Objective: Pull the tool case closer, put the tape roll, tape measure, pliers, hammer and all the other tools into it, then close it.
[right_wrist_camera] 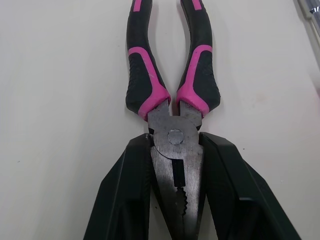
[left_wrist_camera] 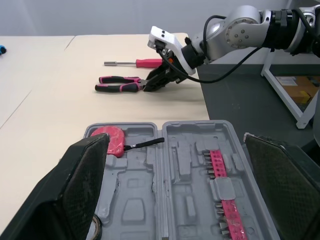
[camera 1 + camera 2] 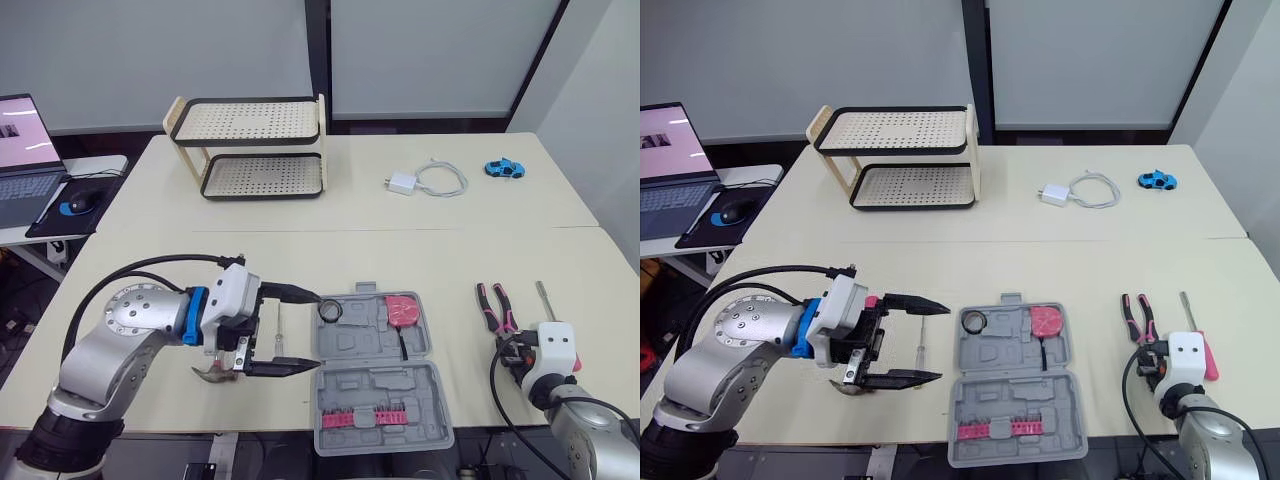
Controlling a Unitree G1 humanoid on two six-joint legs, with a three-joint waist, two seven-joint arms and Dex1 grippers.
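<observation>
Gripping right gripper point(image 1: 175, 144): we pinch pink-handled pliers point(image 1: 197, 90), right of moulded grey tool case point(image 3: 1015, 400).
Left gripper point(image 3: 943, 340): gapes wide, left of it.

Cream table point(image 3: 300, 230), seen from the near edge. Two-tier perforated rack point(image 3: 255, 150) stood at 11 o'clock, both shelves bare. White charger point(image 3: 401, 183) at 1 o'clock, its coiled cable point(image 3: 441, 179) just beside it (plugged in or not, could not tell). Blue toy car point(image 3: 505, 169) at 2 o'clock. Off-table at 10 o'clock: open laptop point(image 3: 25, 160), mouse point(image 3: 82, 201) on dark mouse pad point(image 3: 45, 222).
</observation>
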